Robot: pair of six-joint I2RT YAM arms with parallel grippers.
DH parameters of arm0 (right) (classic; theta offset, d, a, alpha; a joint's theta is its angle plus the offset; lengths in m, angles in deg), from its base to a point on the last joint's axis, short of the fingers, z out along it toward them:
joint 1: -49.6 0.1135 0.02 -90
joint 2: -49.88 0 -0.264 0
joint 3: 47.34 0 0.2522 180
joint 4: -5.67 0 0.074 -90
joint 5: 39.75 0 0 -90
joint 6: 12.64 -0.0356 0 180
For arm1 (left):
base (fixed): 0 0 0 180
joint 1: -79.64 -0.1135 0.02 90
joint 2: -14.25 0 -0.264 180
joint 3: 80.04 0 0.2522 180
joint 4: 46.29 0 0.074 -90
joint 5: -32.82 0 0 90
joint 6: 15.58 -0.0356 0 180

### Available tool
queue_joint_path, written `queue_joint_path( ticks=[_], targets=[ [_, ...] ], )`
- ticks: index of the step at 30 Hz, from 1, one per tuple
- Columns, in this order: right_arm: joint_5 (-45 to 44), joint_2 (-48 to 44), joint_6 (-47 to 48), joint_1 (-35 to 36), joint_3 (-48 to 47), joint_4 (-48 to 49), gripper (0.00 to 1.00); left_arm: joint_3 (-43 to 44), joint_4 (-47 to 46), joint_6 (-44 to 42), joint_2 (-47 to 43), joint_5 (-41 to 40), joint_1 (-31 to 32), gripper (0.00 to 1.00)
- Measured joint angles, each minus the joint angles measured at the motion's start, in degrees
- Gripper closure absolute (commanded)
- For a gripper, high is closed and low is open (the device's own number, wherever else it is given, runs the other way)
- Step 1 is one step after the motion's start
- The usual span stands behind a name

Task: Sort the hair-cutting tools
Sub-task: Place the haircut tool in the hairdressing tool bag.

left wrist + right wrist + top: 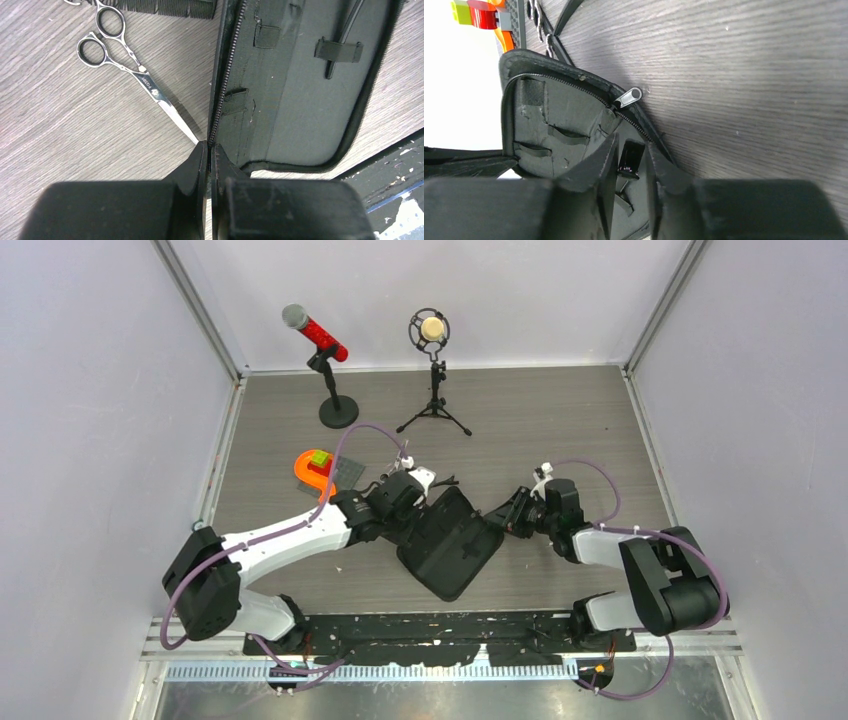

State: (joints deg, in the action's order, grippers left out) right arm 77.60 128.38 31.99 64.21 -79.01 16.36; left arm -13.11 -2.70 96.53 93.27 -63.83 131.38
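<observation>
- Left fingers [192,167]: pressed together on the zipped rim of the open zip case [300,100], near one corner. Hazard: this is a thin edge pinch. A pull on the case from the other side may strip the rim out and let that side drop.
- Right fingers [606,160]: narrowly apart over the case lining, with a small black piece [630,159] between them. It cannot be told whether they grip it, or what it is. Hazard: if it is a clip and the fingers part early, it lands loose on the lining instead of under an elastic loop [566,135].
- Scissors [131,67]: flat on the worktop [60,130] just beside the case, blade tip close to the left pinch. Hazard: any slide of the case may shove or cover the blades.
- Comb [165,7]: on the worktop beyond the scissors' rings, outside the case. Both items are judged unsorted.
- Zip pull [629,96]: on the rim near the right fingers. Hazard: it may snag them on withdrawal.
- Slim black tool [352,17]: tucked under a strap inside the case. Hazard: a jolt may work it loose.
</observation>
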Motion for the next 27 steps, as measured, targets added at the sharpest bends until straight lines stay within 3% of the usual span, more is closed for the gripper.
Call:
queue_joint_path(
  ticks=[4, 7, 17, 23, 27],
  targets=[
    [0.07, -0.72, 1.31, 0.17, 1.03, -1.18, 0.49, -0.26, 0.02, 0.0, -0.55, -1.42, 0.09, 1.0],
    [-0.79, -4.94, 3.93, 0.72, 0.5, -6.1, 0.46, -0.26, 0.0, -0.2, -0.61, -2.23, 0.37, 1.0],
    [-15.06, -16.72, 15.1, 5.88, -9.88, -32.76, 0.56, -0.28, 0.07, -1.64, -0.61, -6.08, 2.32, 1.0],
    [-22.95, -15.47, 18.38, 12.0, -16.83, -40.35, 0.56, -0.26, 0.09, -2.03, -0.61, -6.95, 3.06, 1.0],
    [-26.08, -12.24, 20.11, 12.35, -18.97, -42.86, 0.57, -0.26, 0.09, -2.49, -0.61, -7.34, 3.39, 1.0]
  ],
)
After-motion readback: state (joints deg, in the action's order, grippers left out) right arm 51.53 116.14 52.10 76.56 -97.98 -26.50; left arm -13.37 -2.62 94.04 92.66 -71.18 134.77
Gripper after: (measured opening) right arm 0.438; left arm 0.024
